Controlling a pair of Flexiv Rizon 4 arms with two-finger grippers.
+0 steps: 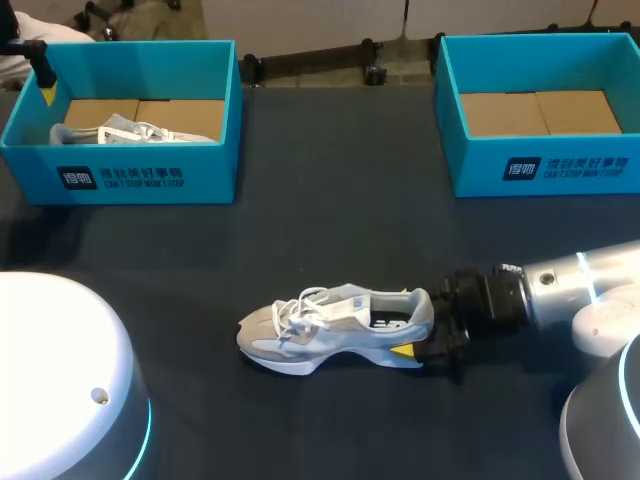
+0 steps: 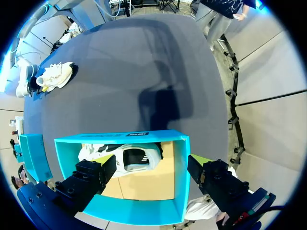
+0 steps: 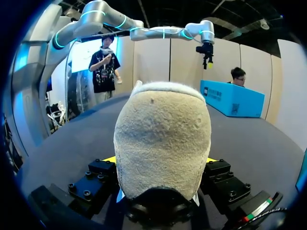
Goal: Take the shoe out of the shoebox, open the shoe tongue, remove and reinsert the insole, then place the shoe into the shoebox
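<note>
Since the grey-and-white sneaker (image 1: 335, 330) lies on its sole on the dark table (image 1: 330, 200), well apart from both boxes, the removal step is judged complete. The laces appear tied and the tongue appears to lie flat, so tongue opening, insole removal and reinsertion, and the return to a box are judged outstanding. The insole's condition cannot be confirmed. The toe points toward the robot's left and the heel toward its right. The right gripper (image 1: 430, 345) sits at the heel with one yellow-tipped finger on each side, and it appears closed on the heel. In the right wrist view the heel fills the space between the fingers. The left gripper (image 2: 153, 163) hangs above the left shoebox (image 1: 150, 175) with its fingers spread wide, holding nothing. A second sneaker (image 1: 130, 132) lies inside this box. The right shoebox (image 1: 560, 170) shows only its cardboard floor.
</note>
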